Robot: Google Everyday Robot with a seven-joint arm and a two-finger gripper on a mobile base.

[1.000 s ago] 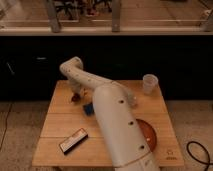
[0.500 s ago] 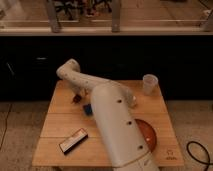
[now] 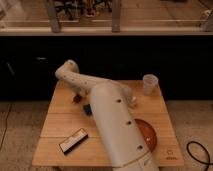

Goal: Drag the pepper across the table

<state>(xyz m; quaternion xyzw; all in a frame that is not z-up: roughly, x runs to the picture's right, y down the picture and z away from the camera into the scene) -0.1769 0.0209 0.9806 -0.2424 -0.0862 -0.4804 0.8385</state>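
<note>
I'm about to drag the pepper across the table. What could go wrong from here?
1. The pepper lies close beside the blue block, so a drag toward the front right would likely shove the block too.
2. The gripper is down at the pepper, not far from the left edge of the table; a leftward drag may tip it off.
3. The arm hides much of the table, so a slip may go unseen.

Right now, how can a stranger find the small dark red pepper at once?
On the light wooden slatted table, look at the far left part, where the robot's gripper points down. The small dark red pepper lies at the gripper, just left of the blue rectangular block; it is the smaller one, and red.
</note>
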